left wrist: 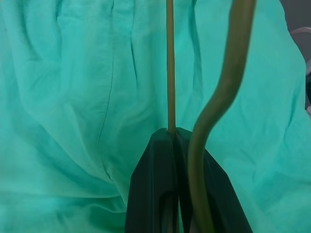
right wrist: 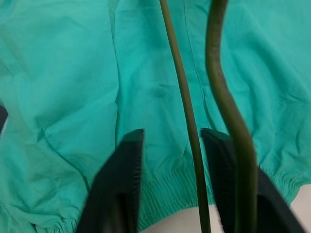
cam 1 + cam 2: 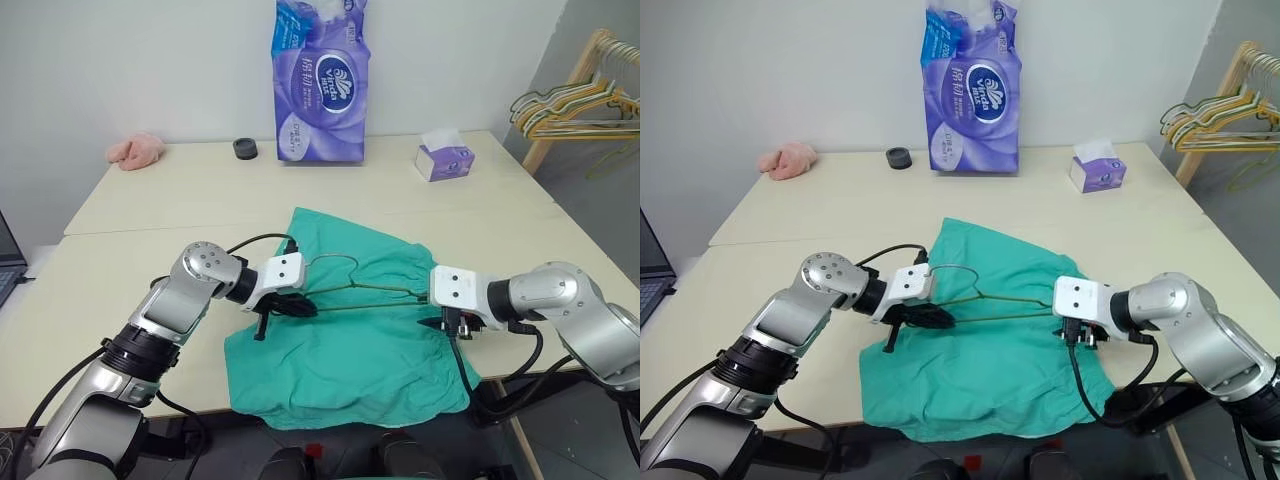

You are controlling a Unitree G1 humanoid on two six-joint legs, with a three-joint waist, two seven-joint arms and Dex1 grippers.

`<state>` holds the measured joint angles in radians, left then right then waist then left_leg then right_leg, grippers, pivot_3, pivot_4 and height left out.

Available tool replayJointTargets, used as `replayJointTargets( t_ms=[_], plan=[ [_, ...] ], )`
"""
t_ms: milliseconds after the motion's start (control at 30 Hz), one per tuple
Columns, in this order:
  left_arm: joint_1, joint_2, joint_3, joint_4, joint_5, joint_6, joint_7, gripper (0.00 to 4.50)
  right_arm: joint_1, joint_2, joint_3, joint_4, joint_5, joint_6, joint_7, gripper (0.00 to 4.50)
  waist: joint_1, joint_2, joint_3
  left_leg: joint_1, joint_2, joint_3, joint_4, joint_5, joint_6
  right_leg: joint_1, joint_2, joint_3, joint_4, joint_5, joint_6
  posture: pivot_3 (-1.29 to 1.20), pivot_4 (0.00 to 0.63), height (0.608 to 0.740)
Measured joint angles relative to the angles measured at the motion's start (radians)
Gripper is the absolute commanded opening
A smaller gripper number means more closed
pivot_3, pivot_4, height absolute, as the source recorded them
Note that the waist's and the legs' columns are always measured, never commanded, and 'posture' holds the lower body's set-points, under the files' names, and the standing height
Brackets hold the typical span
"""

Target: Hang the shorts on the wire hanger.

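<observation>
The teal-green shorts (image 3: 350,350) lie spread on the table's front edge, with the gathered waistband (image 2: 165,194) toward my right gripper. The thin olive-gold wire hanger (image 3: 372,289) lies across the shorts, its hook (image 3: 335,262) curving up near my left wrist. My left gripper (image 3: 300,308) is shut on one end of the hanger, and the wire (image 1: 170,73) runs straight out from its closed fingertips (image 1: 165,141). At the hanger's other end my right gripper (image 2: 172,133) stands open over the waistband. One wire (image 2: 187,111) passes between its fingers and the other wire (image 2: 223,97) crosses over one finger.
At the back of the cream table (image 3: 150,220) stand a purple tissue pack (image 3: 320,80), a small tissue box (image 3: 444,158), a black round object (image 3: 245,148) and a pink fluffy cloth (image 3: 137,150). A wooden rack with a bunch of hangers (image 3: 575,100) stands at the far right.
</observation>
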<state>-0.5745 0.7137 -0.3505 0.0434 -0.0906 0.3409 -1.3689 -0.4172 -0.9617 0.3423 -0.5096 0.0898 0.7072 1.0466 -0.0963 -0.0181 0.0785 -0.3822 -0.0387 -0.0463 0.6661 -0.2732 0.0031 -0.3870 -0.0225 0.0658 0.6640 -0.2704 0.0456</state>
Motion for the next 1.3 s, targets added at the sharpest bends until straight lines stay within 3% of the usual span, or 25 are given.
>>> replayJointTargets(
  t_ms=[100, 433, 767, 967, 1167, 1300],
  plan=[
    [0.000, 0.000, -0.001, -0.003, 0.003, 0.000, -0.001, 0.00, -0.004, -0.001, 0.002, 0.002, -0.002, 0.004, 0.005, 0.04, 0.000, 0.000, 0.000, 0.000, 0.000, 0.000, 0.000, 0.000, 0.000, 0.000, 0.000, 0.000, 0.000, 0.000, 0.000, -0.15, 0.054, 0.740],
    [0.000, -0.012, -0.001, -0.005, 0.020, 0.004, 0.020, 0.00, -0.006, 0.002, 0.010, 0.000, -0.005, 0.021, 0.009, 0.04, 0.000, 0.000, 0.000, 0.000, 0.000, 0.000, 0.000, 0.000, 0.000, 0.000, 0.000, 0.000, 0.000, 0.000, 0.000, -0.15, 0.053, 0.740],
    [0.003, -0.144, 0.122, 0.030, -0.071, -0.002, 0.159, 2.83, 0.019, -0.006, -0.020, -0.001, -0.004, 0.025, 0.004, 0.00, 0.004, 0.000, 0.000, 0.000, 0.000, -0.001, 0.000, 0.000, 0.000, 0.000, 0.000, -0.001, 0.001, 0.000, 0.000, -0.15, 0.043, 0.740],
    [-0.063, -0.169, 0.243, 0.191, -0.135, -0.021, 0.254, 2.83, 0.079, -0.011, -0.138, -0.003, 0.037, 0.046, -0.025, 0.00, 0.009, -0.001, -0.001, 0.000, 0.000, -0.002, 0.001, 0.000, 0.000, 0.000, 0.000, -0.002, 0.001, 0.000, 0.000, -0.15, 0.043, 0.740],
    [-0.159, -0.124, 0.373, 0.410, -0.148, -0.065, 0.340, 2.83, 0.292, -0.030, -0.336, -0.021, 0.133, 0.141, -0.034, 0.00, 0.012, -0.002, -0.002, -0.002, -0.001, -0.003, 0.000, 0.000, 0.000, 0.000, -0.001, -0.003, 0.000, 0.000, 0.000, -0.15, 0.046, 0.740],
    [-0.124, -0.097, 0.395, 0.415, -0.175, -0.051, 0.277, 2.83, 0.476, 0.007, -0.560, -0.019, 0.193, 0.235, -0.065, 0.00, 0.013, -0.001, -0.003, -0.002, -0.001, -0.003, 0.000, -0.001, -0.001, 0.001, -0.002, -0.003, 0.000, 0.000, 0.000, -0.16, 0.048, 0.740]
  ],
)
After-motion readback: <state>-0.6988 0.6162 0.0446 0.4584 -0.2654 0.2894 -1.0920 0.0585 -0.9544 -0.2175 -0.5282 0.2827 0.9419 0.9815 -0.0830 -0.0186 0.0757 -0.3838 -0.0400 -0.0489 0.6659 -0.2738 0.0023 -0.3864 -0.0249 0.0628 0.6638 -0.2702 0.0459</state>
